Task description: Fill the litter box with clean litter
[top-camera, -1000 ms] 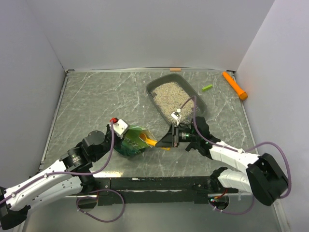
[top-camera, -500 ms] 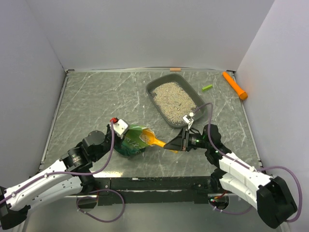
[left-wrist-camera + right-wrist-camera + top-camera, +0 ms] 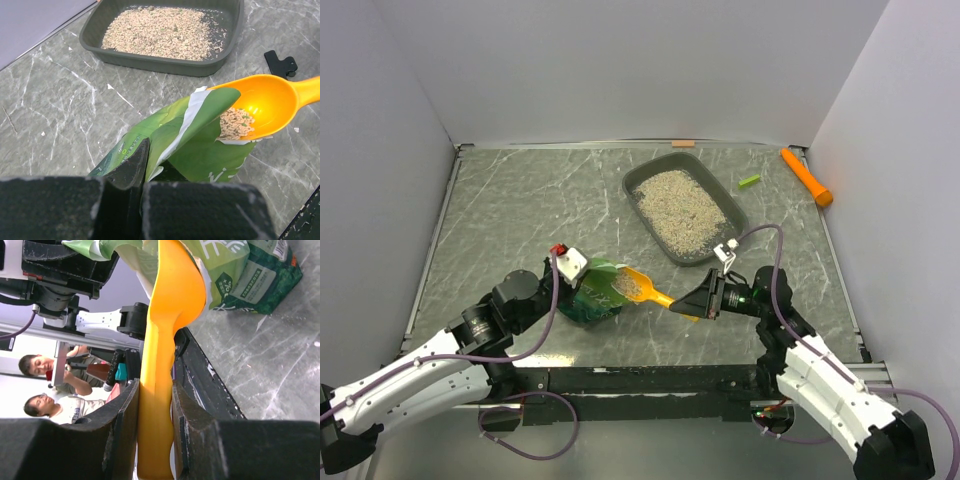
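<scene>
A grey-green marbled tabletop (image 3: pixel 520 220) fills the floor of a booth with plain pale walls (image 3: pixel 620 70) on three sides. At its far right corner lies an orange cylinder (image 3: pixel 806 177), with a small green piece (image 3: pixel 749 181) near it. A black clip (image 3: pixel 281 63) lies flat on the surface near the tray.

The litter box (image 3: pixel 632 183) sits right of centre toward the back, set on a diagonal. Clean litter (image 3: pixel 685 208) covers most of its floor.

The left arm lies low along the near left, reaching inward. The left claw (image 3: pixel 142 165) is closed on the edge of a crinkled green bag (image 3: pixel 590 295), holding its mouth up and open. The bag stands on the near middle of the tabletop, well apart from the tray.

The right arm stretches from the near right corner, its forearm low and its wrist pointing left. The right claw (image 3: pixel 155 410) is clamped on the handle of an orange-yellow scoop (image 3: pixel 642 288), finger pads tight against either side. The scoop's bowl is at the bag's mouth and carries a small heap of the same granules
</scene>
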